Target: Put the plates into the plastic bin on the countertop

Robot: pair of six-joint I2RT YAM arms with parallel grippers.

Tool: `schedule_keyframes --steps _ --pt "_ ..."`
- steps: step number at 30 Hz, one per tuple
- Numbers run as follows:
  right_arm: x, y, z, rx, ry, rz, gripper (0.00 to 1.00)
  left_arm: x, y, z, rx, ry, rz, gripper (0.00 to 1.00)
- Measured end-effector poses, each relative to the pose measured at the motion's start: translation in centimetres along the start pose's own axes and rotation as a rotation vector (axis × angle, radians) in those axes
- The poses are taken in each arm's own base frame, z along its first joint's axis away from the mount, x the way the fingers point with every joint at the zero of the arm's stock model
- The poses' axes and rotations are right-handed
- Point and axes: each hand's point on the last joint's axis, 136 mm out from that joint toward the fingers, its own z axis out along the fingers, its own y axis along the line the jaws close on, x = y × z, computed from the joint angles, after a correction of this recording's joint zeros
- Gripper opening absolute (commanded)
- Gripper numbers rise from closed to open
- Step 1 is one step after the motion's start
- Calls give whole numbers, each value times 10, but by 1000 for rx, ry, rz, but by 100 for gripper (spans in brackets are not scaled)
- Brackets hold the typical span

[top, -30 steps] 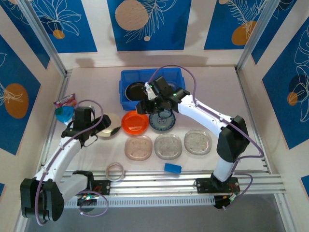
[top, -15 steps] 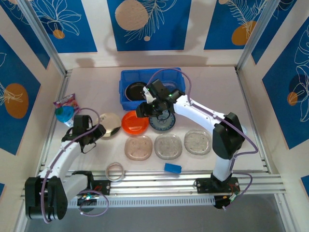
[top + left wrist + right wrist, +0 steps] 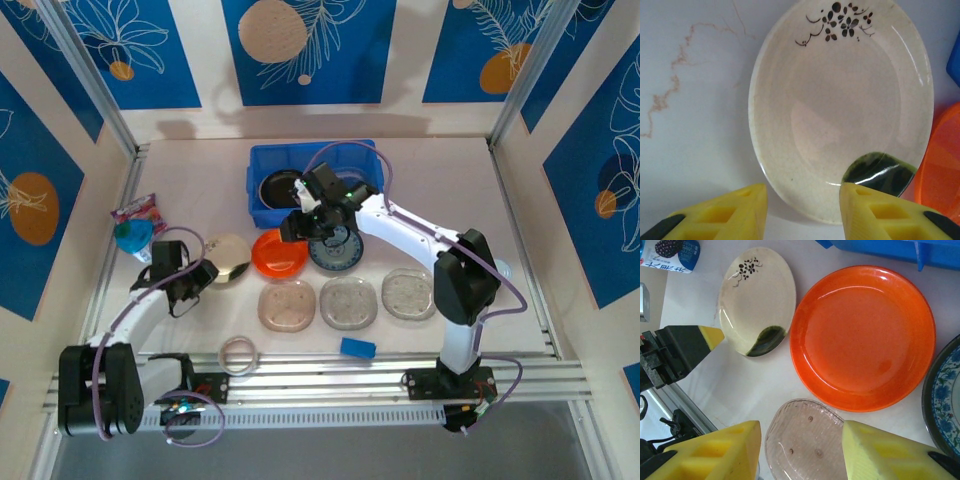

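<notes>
I am holding my left jaws open at the rim of the beige plate (image 3: 840, 100); my right jaws are hovering open above the orange plate (image 3: 862, 337).

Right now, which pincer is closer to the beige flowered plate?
Left. The left pincer is at the edge of the beige plate; the right pincer hangs by the orange plate next to it.

Robot lab test booth, blue printed wall panels (image 3: 345, 70), aluminium frame rails (image 3: 300, 372), pale countertop (image 3: 440, 180).
</notes>
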Motion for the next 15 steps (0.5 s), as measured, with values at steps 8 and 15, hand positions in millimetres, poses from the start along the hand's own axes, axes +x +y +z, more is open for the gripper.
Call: schedule_keyframes --steps 8,15 --pt "-2 -4 1 4 0 8 47 -2 0 8 7 7 -7 40" --pt "-3 -6 4 3 6 17 47 -4 0 10 12 5 -8 39"
